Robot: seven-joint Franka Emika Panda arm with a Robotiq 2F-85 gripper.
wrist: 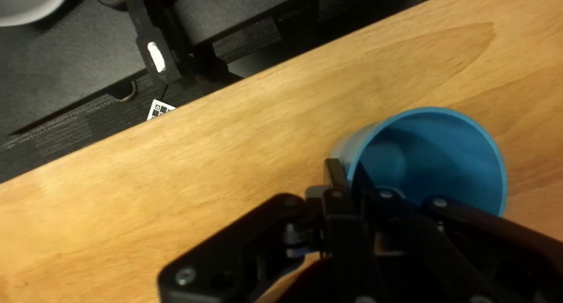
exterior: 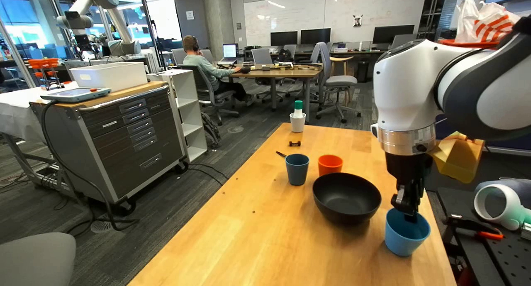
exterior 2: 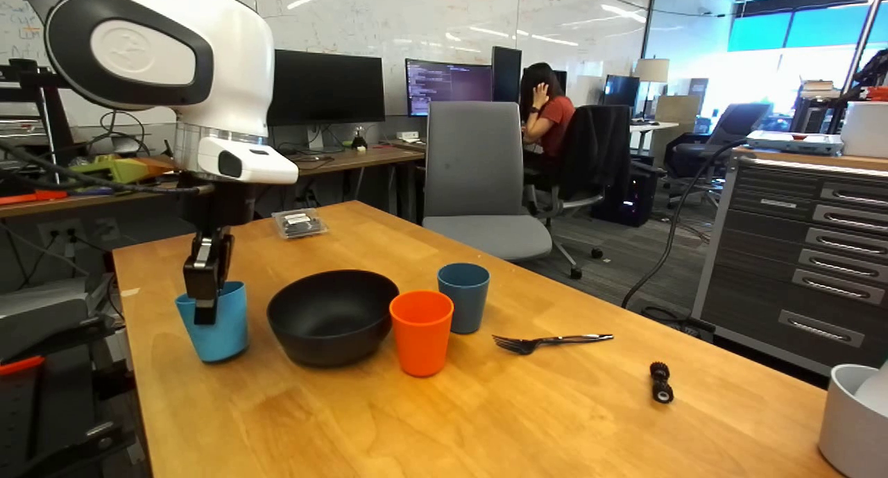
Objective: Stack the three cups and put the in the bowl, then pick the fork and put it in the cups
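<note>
Wooden worktop (exterior 2: 291,422), whiteboard (exterior: 303,18) in background. Task looks early. Hand (wrist: 347,171) clenched on light blue cup (exterior 2: 223,336), pinching its wall at rim; cup not visibly lifted, near bowl (exterior 2: 329,348). Orange-red cup (exterior 2: 422,332) upright, just beside bowl on opposite side; dark teal cup (exterior 2: 472,301) upright near it, apart. Fork (exterior 2: 555,340) lies loose on worktop near dark teal cup. Bowl holds nothing. Done, as judged: grasp on light blue cup only. Left: nesting all three, setting stack in bowl, adding fork.
</note>
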